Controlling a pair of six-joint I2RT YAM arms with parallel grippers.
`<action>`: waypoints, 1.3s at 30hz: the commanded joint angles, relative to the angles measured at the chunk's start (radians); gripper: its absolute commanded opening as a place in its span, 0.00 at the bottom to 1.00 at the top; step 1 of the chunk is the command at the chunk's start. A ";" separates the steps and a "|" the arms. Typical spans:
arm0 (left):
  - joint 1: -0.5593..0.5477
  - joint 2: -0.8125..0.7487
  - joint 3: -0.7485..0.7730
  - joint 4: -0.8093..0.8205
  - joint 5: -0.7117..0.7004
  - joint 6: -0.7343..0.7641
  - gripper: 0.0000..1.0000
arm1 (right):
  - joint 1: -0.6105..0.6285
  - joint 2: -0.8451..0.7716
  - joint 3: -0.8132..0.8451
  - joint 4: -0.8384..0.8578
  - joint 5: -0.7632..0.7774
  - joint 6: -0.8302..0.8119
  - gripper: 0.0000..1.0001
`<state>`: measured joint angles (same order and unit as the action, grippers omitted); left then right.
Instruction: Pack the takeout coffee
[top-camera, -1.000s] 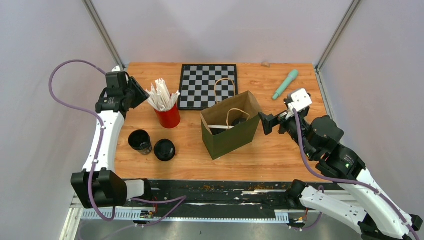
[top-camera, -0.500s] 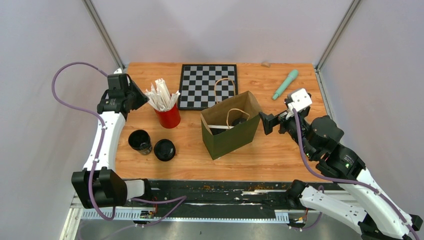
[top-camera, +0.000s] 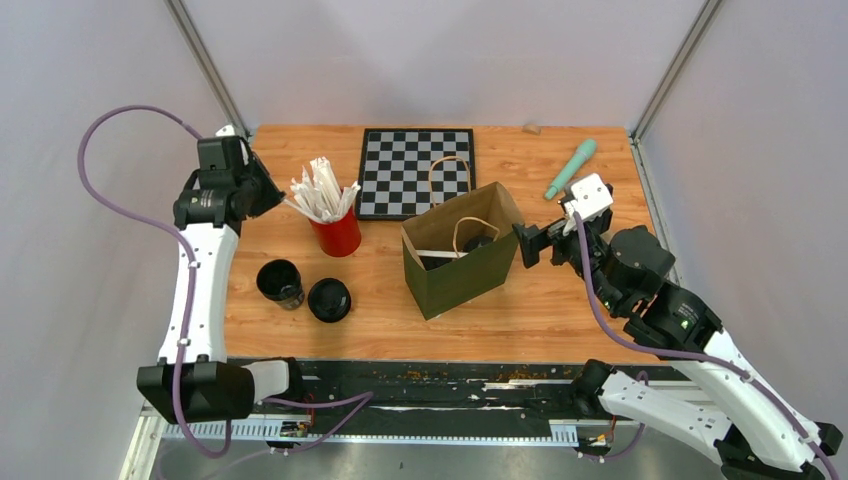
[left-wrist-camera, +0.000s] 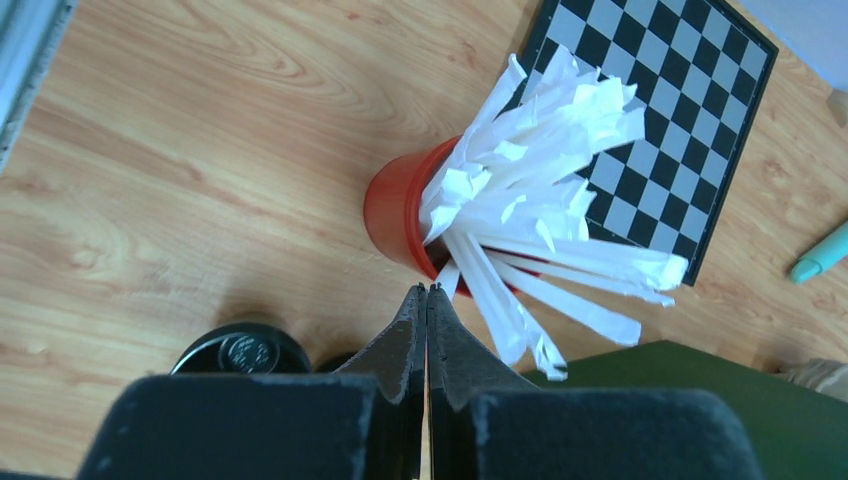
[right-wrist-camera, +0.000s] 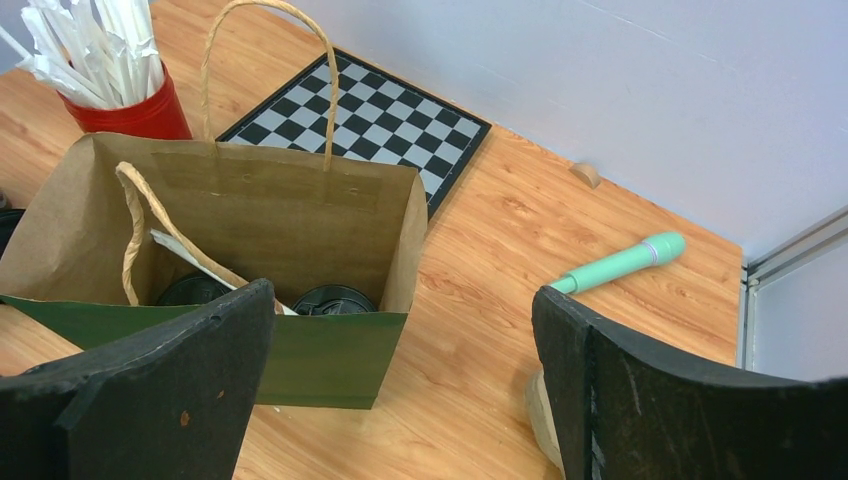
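One coffee cup and a black lid by red straw cup (top-camera: 338, 238), bag (top-camera: 465, 270) apparently holding more

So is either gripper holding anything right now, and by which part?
A straw is held, by the left gripper's fingertips. Left gripper is shut on the end of the straw; right gripper stands open by the paper bag.

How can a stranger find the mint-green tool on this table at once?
Start at the wooden table and go to its far right corner, past the green paper bag and right of the checkerboard. There the mint-green tool lies flat on bare wood. It is the only slim, pale green stick in the scene.
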<state>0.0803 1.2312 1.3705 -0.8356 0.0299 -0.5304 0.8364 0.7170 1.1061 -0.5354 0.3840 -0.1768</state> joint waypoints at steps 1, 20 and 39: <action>0.006 -0.064 0.101 -0.136 -0.027 0.061 0.00 | -0.001 -0.011 0.025 -0.003 0.015 0.033 1.00; 0.006 0.056 0.760 -0.426 0.175 -0.026 0.00 | 0.000 0.034 0.050 0.051 0.004 0.062 1.00; -0.009 -0.153 0.465 0.185 0.386 -0.564 0.00 | 0.000 -0.020 0.024 0.111 0.009 0.031 1.00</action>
<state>0.0795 1.1065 1.8637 -0.7879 0.3859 -0.9989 0.8364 0.7158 1.1263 -0.4721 0.3916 -0.1440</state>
